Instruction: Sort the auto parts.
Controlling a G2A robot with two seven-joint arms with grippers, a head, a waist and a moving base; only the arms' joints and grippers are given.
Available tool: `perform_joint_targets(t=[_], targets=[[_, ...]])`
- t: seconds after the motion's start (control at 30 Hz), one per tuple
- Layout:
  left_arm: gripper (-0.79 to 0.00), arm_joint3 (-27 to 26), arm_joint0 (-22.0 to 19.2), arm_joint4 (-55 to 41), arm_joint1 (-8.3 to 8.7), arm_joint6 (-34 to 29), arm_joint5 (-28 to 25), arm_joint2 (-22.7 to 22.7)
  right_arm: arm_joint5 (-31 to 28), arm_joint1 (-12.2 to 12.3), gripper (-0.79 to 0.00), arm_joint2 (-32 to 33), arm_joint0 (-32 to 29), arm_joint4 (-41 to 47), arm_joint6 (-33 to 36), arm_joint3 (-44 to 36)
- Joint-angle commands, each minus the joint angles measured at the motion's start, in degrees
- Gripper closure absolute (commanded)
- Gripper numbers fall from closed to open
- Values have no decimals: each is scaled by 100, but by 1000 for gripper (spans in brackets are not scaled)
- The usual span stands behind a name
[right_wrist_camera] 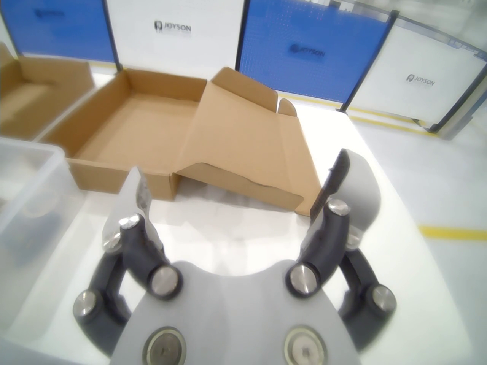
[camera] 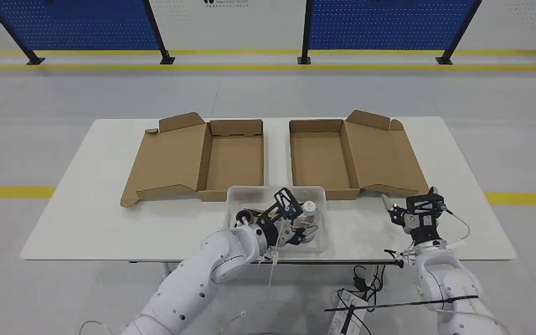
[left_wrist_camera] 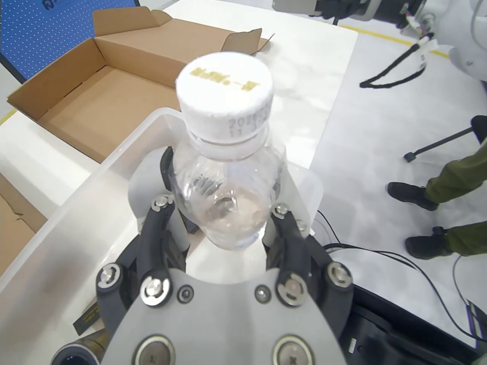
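I log 3 entries.

1. My left gripper (left_wrist_camera: 224, 188) is clamped on a clear bottle (left_wrist_camera: 226, 142) with a white cap, within the outline of the clear bin (camera: 251, 191), at lower centre of the top view.
2. My right gripper (right_wrist_camera: 239, 176) has its jaws wide, at lower right.
3. 2 open cartons, left carton (camera: 234, 159) and right carton (camera: 318, 159), sit mid-worktop (camera: 84, 209).

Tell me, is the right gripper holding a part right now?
No, the right gripper is open above the table, with nothing between its fingers.
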Motion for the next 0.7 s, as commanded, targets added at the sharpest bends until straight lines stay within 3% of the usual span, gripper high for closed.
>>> perform_joint_targets(t=[0.0,0.4,0.67], targets=[[0,-187,71,7,26,-39,1,-101,0,0,-785,0,0,0,0,0],[0,-1768,993,-103,250,-199,-160,-917,0,0,-785,0,0,0,0,0],[0,-2505,1373,-411,368,-841,-632,-1193,0,0,-785,0,0,0,0,0]])
